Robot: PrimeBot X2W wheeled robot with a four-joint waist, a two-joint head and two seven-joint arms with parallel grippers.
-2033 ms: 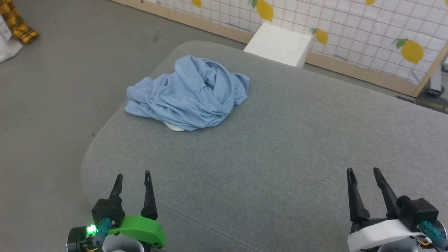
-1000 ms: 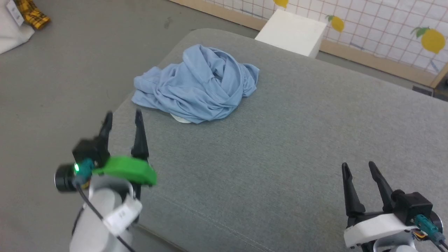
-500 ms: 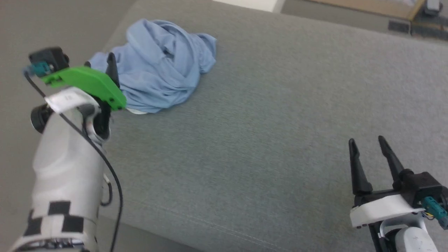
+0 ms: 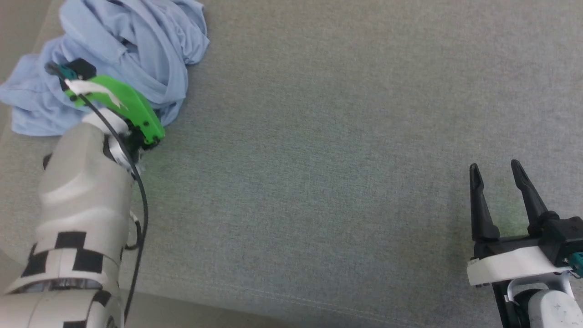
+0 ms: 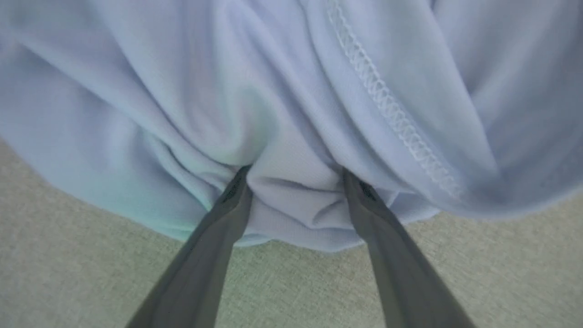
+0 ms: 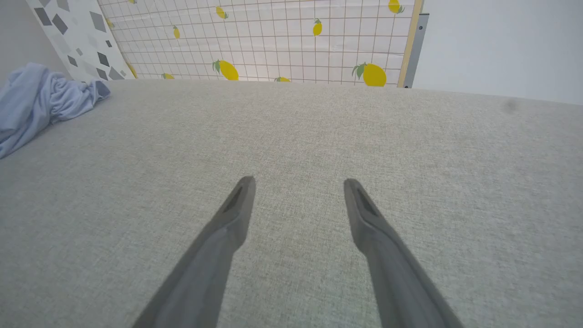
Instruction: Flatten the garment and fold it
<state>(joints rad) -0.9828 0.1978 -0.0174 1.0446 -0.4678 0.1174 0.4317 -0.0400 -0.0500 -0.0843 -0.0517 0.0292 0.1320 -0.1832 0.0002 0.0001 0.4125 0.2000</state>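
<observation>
Left gripper [image 5: 296,173], fingers spread, straddles a fold of the shirt [image 4: 136,36], poised to pinch. Right gripper [image 4: 495,168] hovers spread and empty over the cushion [image 4: 319,159].

At eleven o'clock in the head view, the garment [image 4: 136,41] is soft, matt fine knit, its hem [image 5: 391,114] overstitched in pale thread. The cushioned surface [image 4: 341,136] is coarse, matt woven cloth. The right gripper [image 4: 496,168] is matt dark plastic on a smooth white plastic mount [image 4: 510,266].
</observation>
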